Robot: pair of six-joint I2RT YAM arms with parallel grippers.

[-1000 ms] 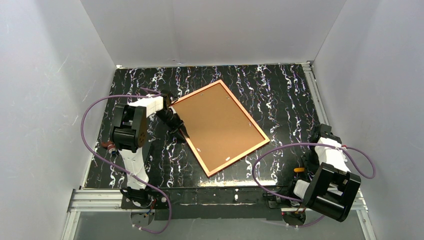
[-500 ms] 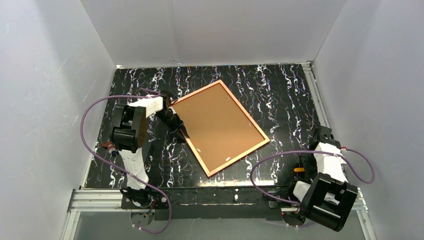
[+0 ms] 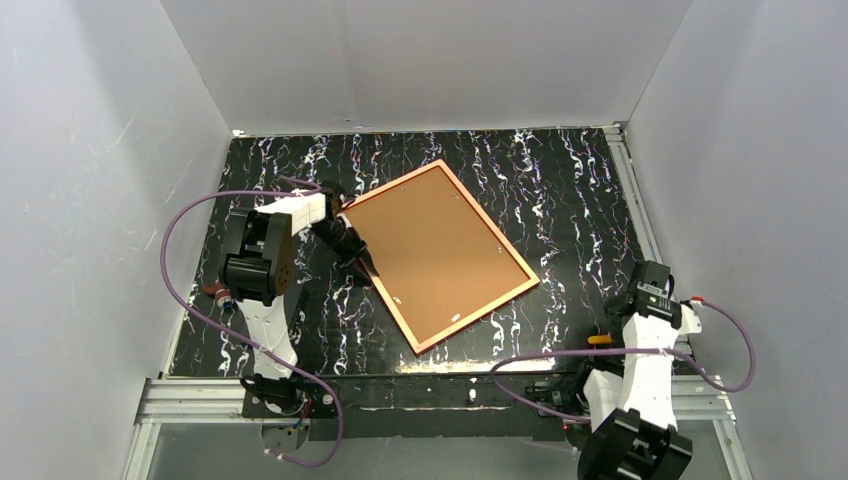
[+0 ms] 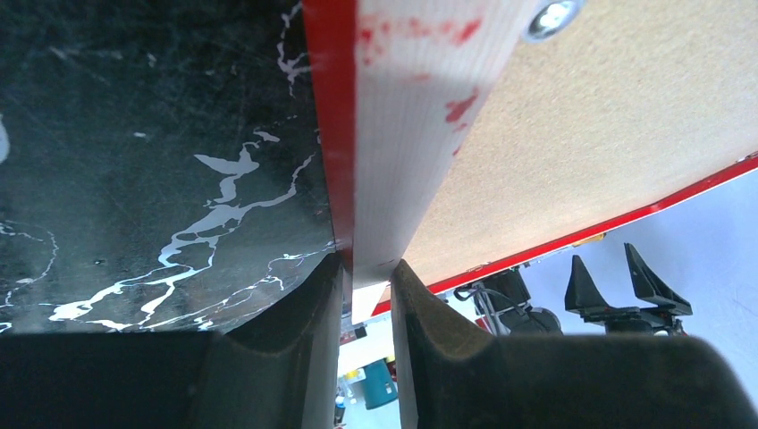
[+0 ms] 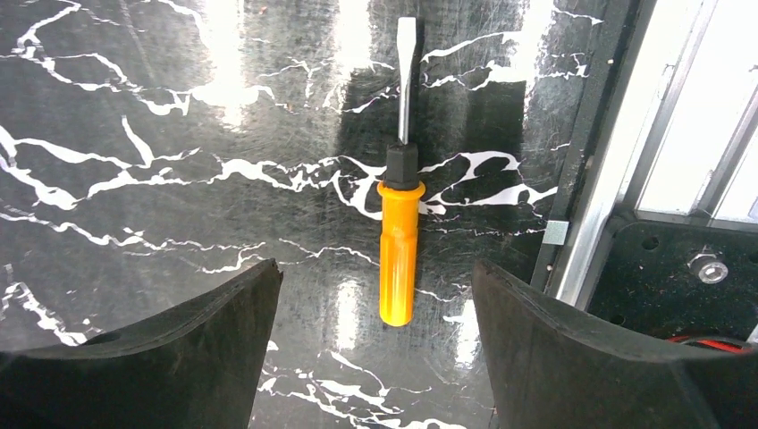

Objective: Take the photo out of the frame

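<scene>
While the frame point(image 3: 489, 221) lay back-up and askew in the middle of the black marbled table point(image 3: 560, 180), you had your left gripper point(image 3: 366, 264) clamped on its left rim. From the left wrist you could see it pinching the pale, red-smeared back of that rim. One finger point(image 4: 299, 313) was against the outer red edge on the table side and the other was on the board side. No photo was in sight; only the frame's brown backing board showed, ringed by the orange-pink rim on all four sides. A small metal screw head point(image 4: 550, 13) stood on the board just beside the rim. Whether the gripped edge was raised off the table, the views did not tell.

Your right gripper point(image 3: 646, 276) was well apart from the frame, over the near right part of the table, its fingers point(image 5: 179, 349) spread wide and holding nothing. Its wrist camera looked down on a screwdriver point(image 5: 399, 241) with an orange handle. The screwdriver lay flat on the table in the gap between the two dark fingers, roughly parallel to the metal rail point(image 5: 590, 179) at the table's edge. Neither finger touched it.
</scene>
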